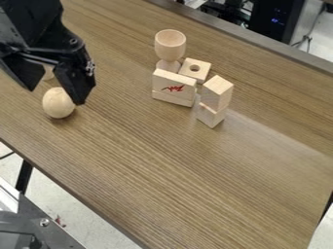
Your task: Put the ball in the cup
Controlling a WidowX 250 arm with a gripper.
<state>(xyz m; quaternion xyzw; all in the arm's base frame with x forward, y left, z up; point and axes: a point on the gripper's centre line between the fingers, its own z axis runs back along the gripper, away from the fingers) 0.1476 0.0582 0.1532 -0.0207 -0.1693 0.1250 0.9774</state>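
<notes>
My black two-finger gripper point(55, 96) is positioned at the upper left of the camera view, directed down toward the table point(162, 160), a brown surface with wood grain. Its fingers are parted, released rather than clenched. The pale, slightly egg-shaped wooden ball point(57, 103) lies on the table, partly overlapped by one of the fingertips; whether they touch it I cannot determine. Behind the gripper I observe part of a second pale object point(48, 72), its form largely hidden.

The pale wooden cup point(170, 47), goblet-shaped with a round bowl and a stem, stands upright near the upper middle, well apart from the ball. Just beside its base is a pale square wooden block with a round hole point(195, 67). In front of the cup, nearer the camera, I note a broad pale wooden block bearing a red mark point(174, 83). To the right in the view, two pale wooden blocks form a short stack, an upper block point(216, 92) resting on a lower block point(210, 116).
</notes>
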